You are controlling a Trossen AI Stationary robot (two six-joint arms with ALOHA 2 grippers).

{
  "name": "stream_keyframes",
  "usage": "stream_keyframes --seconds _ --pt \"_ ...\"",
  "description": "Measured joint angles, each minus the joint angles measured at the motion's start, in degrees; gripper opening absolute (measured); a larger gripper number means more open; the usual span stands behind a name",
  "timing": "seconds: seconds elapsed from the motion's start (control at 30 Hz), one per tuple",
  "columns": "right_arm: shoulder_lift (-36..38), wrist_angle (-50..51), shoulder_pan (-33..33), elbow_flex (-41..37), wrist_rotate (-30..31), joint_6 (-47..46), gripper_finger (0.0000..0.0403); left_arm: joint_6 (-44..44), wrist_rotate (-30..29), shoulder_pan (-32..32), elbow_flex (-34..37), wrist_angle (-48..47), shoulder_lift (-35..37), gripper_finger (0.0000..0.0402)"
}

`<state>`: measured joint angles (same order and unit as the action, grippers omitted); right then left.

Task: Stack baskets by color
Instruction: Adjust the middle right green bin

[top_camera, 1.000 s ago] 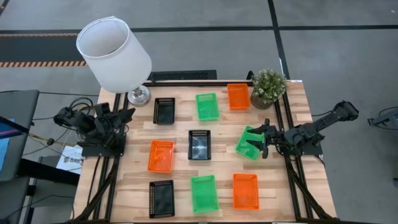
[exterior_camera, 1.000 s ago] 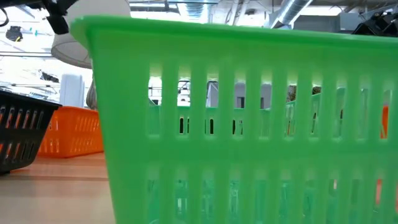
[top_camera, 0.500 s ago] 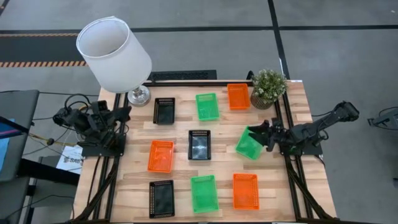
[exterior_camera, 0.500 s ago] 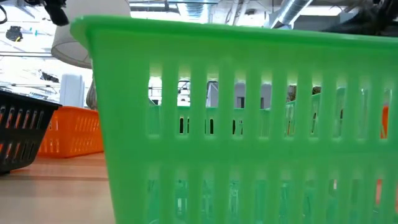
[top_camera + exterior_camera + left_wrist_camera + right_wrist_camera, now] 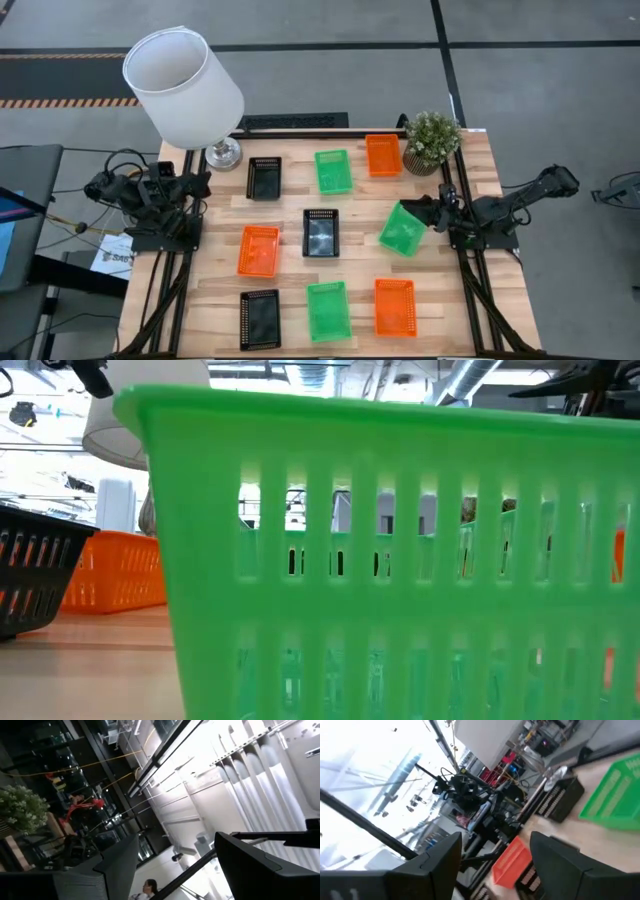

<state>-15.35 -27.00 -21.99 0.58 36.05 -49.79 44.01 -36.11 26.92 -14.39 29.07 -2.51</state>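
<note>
Nine baskets lie on the wooden table [image 5: 290,205], all on their bases. Far row: black [image 5: 264,178], green [image 5: 334,171], orange [image 5: 382,155]. Middle row: orange [image 5: 259,250], black [image 5: 321,232], and a green one [image 5: 402,229] turned askew. Near row: black [image 5: 260,319], green [image 5: 329,310] [image 5: 400,560], orange [image 5: 395,307]. My right gripper [image 5: 430,211] [image 5: 495,840] hovers open over the far right corner of the askew green basket, raised and pointing left. My left gripper [image 5: 203,182] [image 5: 175,840] waits open at the table's left edge, tipped upward.
A white-shaded lamp [image 5: 185,88] stands at the far left corner, its metal foot [image 5: 223,153] on the table. A potted plant [image 5: 431,142] sits at the far right corner beside the far orange basket. Bare wood strips run between the rows of baskets.
My right gripper has stayed over the far right corner of the askew green basket, rising a little and rolling about its own line. Its fingers stay apart. That basket is still partly covered and still askew. My left gripper has rolled slightly in place.
</note>
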Motion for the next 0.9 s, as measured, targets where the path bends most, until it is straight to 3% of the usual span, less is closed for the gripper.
stream_keyframes --seconds 0.3,0.43,0.57,0.67,0.73,0.9 --pt "0.0 -4.0 0.1 0.1 3.1 -6.3 0.0259 0.0 -1.9 0.0 -0.6 3.3 -7.3 0.0251" --pt "0.0 -5.2 1.1 3.9 0.2 -4.8 0.0259 -1.7 -0.8 0.0 -5.0 2.8 -11.8 0.0251" --pt "-1.5 -0.7 1.0 12.8 -3.4 2.8 0.0259 -5.7 1.1 0.0 -13.4 -2.8 -17.1 0.0251" --pt "-5.1 13.1 1.0 22.7 -5.0 5.9 0.0259 -7.0 -0.1 0.0 -22.0 -13.4 -21.6 0.0251" --pt "-8.3 28.0 1.0 30.4 -5.0 3.2 0.0259 -6.6 -2.2 0.0 -28.2 -22.4 -24.8 0.0251" --pt "-20.3 70.3 1.0 47.7 -8.1 -22.5 0.0259 -0.8 -6.1 0.0 -42.3 -44.9 -32.2 0.0251"
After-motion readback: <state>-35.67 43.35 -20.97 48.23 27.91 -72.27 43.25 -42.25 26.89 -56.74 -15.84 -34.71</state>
